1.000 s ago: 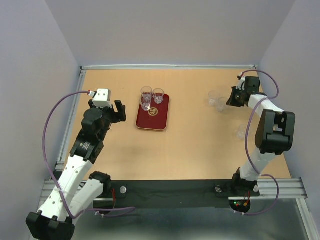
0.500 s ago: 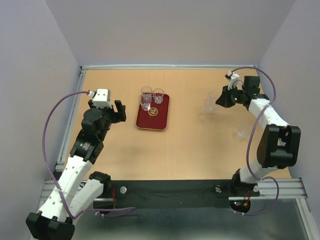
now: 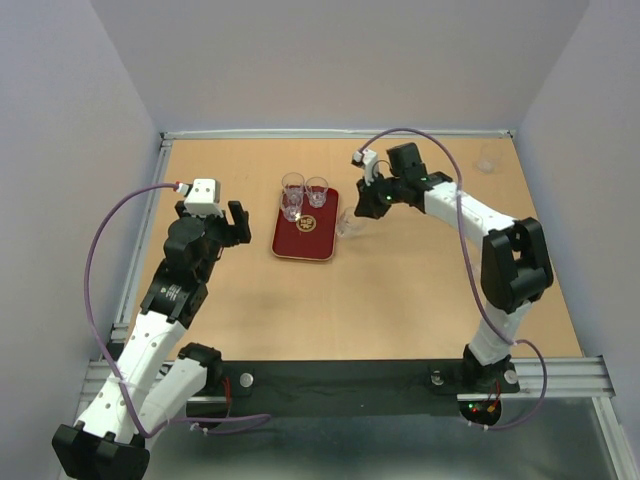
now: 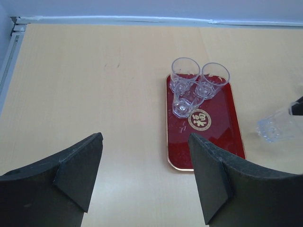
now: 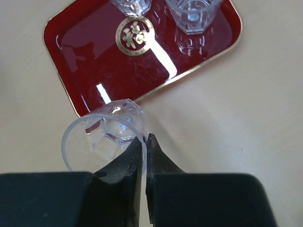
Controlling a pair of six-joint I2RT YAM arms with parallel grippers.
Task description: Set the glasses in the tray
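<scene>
Glasses: three clear faceted tumblers (image 4: 184, 75) stand upright in a tight cluster, touching one another, at the far end of the tray (image 4: 218, 135). Each is short, with a round mouth and a thick angular base. The tray is flat, glossy dark red and rectangular, with rounded corners, a thin pale gold rim and a round gold emblem (image 4: 199, 119) at its centre. It lies on the smooth light wood bench (image 3: 400, 290), nearer the far edge than the near edge and a little left of the middle.

A fourth glass (image 5: 102, 137) is tilted just beside the tray's right long edge. The right gripper (image 5: 144, 146) is clenched on it, its black fingertips pinching the thin rim wall, one inside the mouth and one outside. Cannot tell if its base touches the bench.

The left gripper (image 4: 145, 146) hangs toward the bench's left edge, well apart from the tray, with its matte black wedge fingers spread wide and nothing between them.
</scene>
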